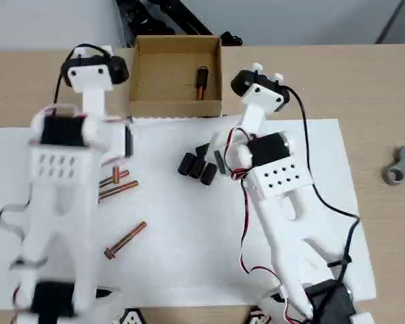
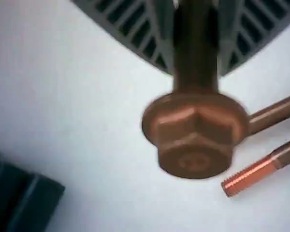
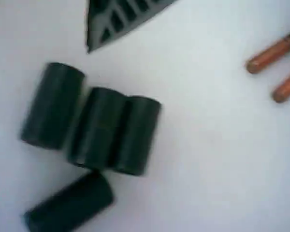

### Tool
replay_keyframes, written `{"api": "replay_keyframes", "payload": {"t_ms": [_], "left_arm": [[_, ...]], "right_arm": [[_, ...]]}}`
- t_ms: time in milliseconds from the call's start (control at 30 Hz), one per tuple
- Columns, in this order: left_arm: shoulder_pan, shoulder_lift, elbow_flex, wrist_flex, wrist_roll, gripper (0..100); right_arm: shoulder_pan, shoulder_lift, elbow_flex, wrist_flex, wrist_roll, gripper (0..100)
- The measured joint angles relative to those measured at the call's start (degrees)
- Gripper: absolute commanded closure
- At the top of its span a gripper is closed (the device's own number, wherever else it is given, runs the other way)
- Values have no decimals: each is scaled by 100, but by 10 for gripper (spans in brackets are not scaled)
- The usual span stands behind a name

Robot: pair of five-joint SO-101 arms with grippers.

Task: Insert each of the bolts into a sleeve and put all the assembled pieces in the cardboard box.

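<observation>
Copper bolt (image 2: 193, 140) clamped by its shaft in the left pincer (image 2: 195, 43), head hanging out past the ribbed jaws; two more bolts (image 2: 258, 174) just beside it on the white sheet (image 2: 63, 96); four black sleeves (image 3: 111, 130) close by the right pincer (image 1: 219, 156), whose state I cannot tell; cardboard box (image 1: 175, 108) beyond both.

The high view looks down from above over the whole table (image 1: 371, 81), the white sheet (image 1: 189, 256) and the cardboard box (image 1: 145, 74). The left wrist view sits very close to a bolt (image 2: 193, 140), head toward the lens, and faces the sheet. The right wrist view looks down from close above the sleeves (image 3: 96, 125). Both wrist views share the two loose bolts (image 2: 275, 112).
</observation>
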Motion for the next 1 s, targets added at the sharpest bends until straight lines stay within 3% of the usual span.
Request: {"api": "replay_keyframes", "payload": {"t_ms": [167,333,667,1000], "left_arm": [[-9,-1275,809,9,-624,995],[-686,-1943,1415,9,-756,995],[-2040,-2057,1785,9,-1336,995],[-2242,-2075,1785,9,-1468,995]], "right_arm": [[-132,44,0,-334,-510,866],[-114,721,0,-369,-826,866],[-123,1793,-123,-510,-862,868],[-132,2391,-325,-510,-862,868]]}}
